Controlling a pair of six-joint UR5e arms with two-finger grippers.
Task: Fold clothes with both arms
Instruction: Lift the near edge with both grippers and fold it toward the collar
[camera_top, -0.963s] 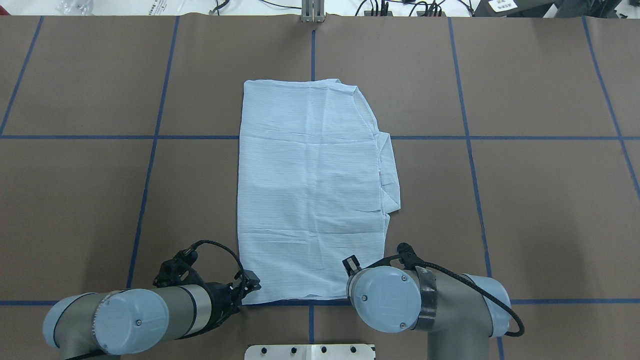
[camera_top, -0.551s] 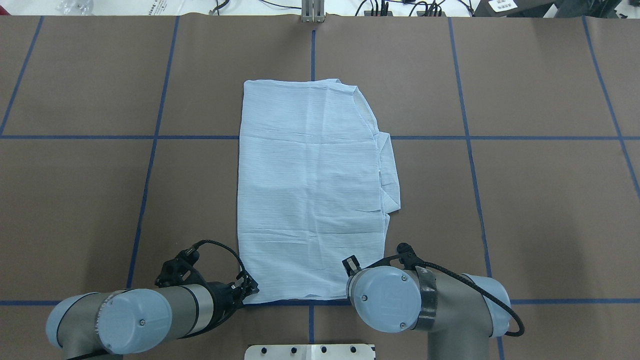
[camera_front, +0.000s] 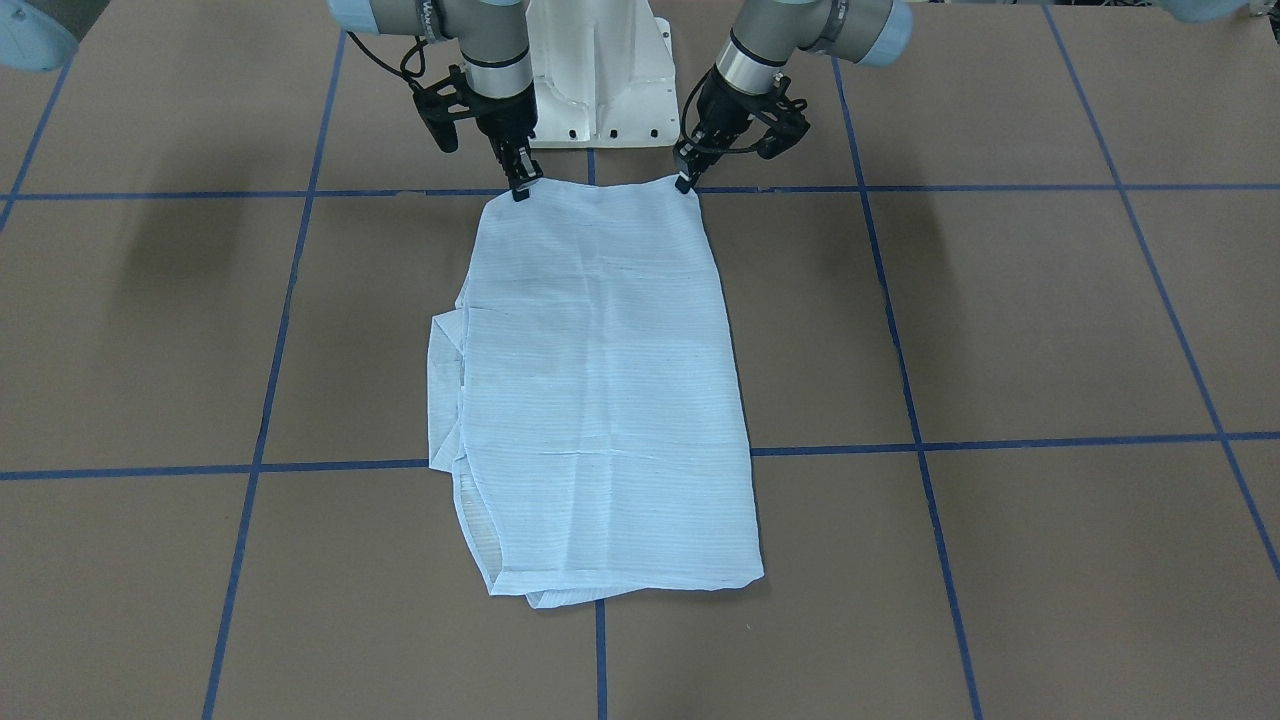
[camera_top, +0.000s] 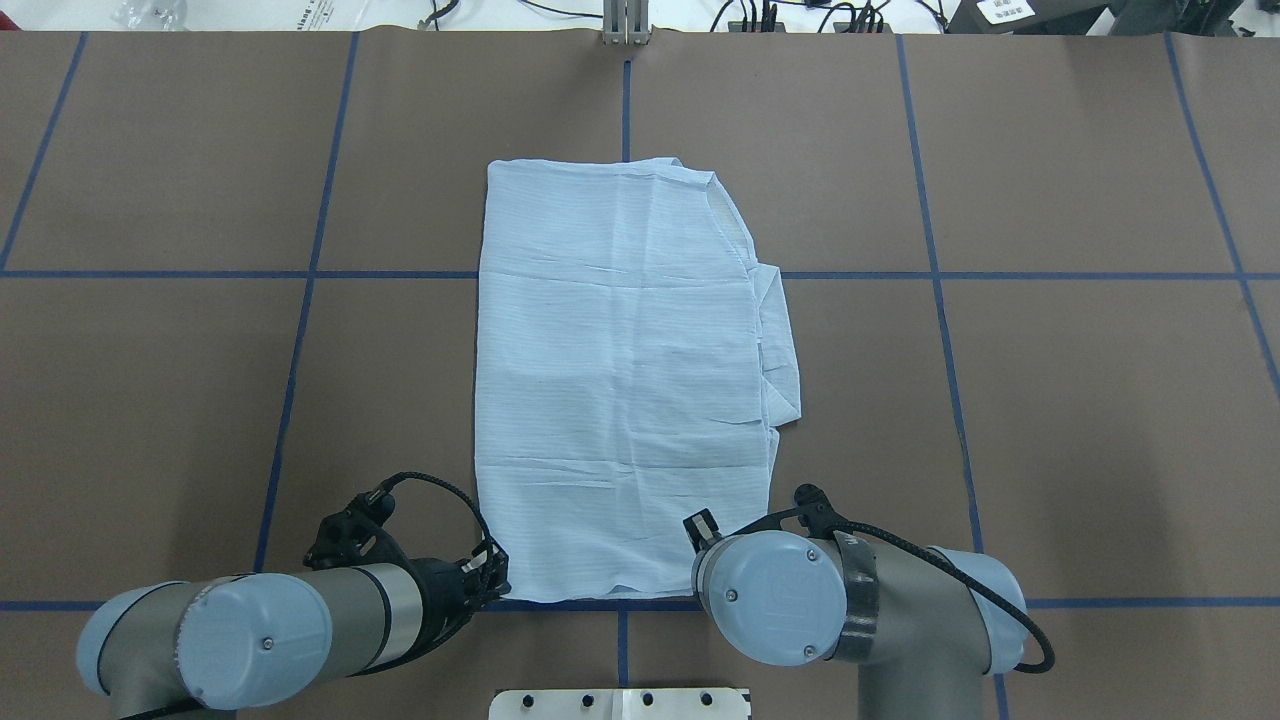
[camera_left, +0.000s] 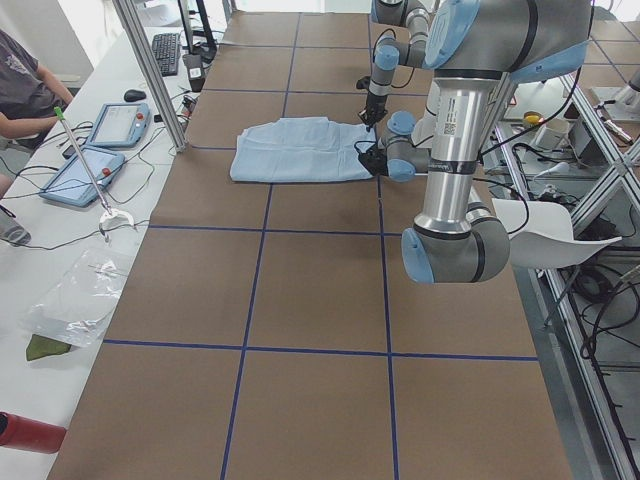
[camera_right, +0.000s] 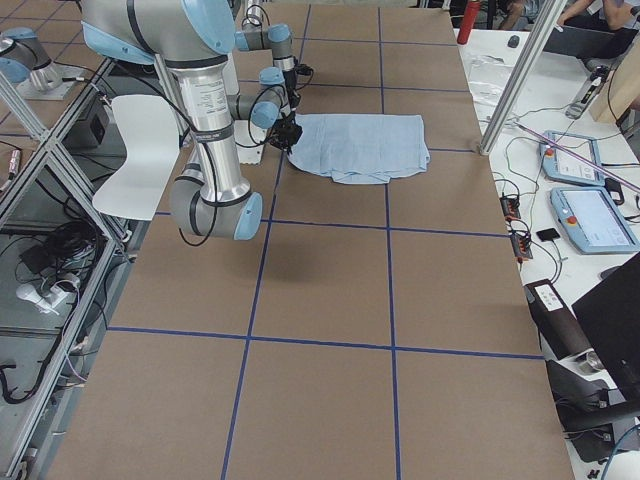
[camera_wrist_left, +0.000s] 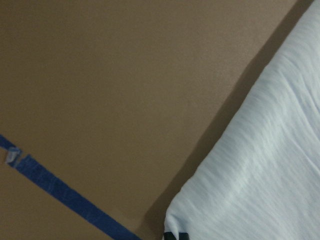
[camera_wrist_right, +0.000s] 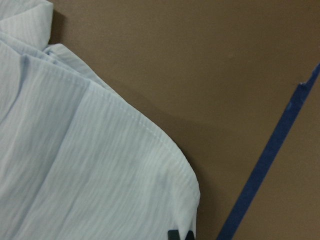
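The pale-blue striped shirt (camera_front: 600, 400) lies folded into a long rectangle in the middle of the brown table, with a folded part sticking out along one long side (camera_top: 780, 340). My left gripper (camera_front: 685, 183) is shut on the shirt's near corner on my left, low at the table; it also shows in the overhead view (camera_top: 492, 578). My right gripper (camera_front: 521, 190) is shut on the other near corner and is hidden under its own wrist in the overhead view. Each wrist view shows cloth (camera_wrist_left: 260, 165) (camera_wrist_right: 75, 165) at a black fingertip.
The white pedestal base (camera_front: 600, 90) stands just behind the grippers. Blue tape lines (camera_top: 300, 275) divide the brown table top. A side bench with tablets (camera_left: 100, 150), cables and a seated person runs along the table's far edge.
My left gripper has moved slightly to the left and closed on the shirt's near corner, which has shifted and puckered a little. The right arm and the rest of the shirt have not moved.
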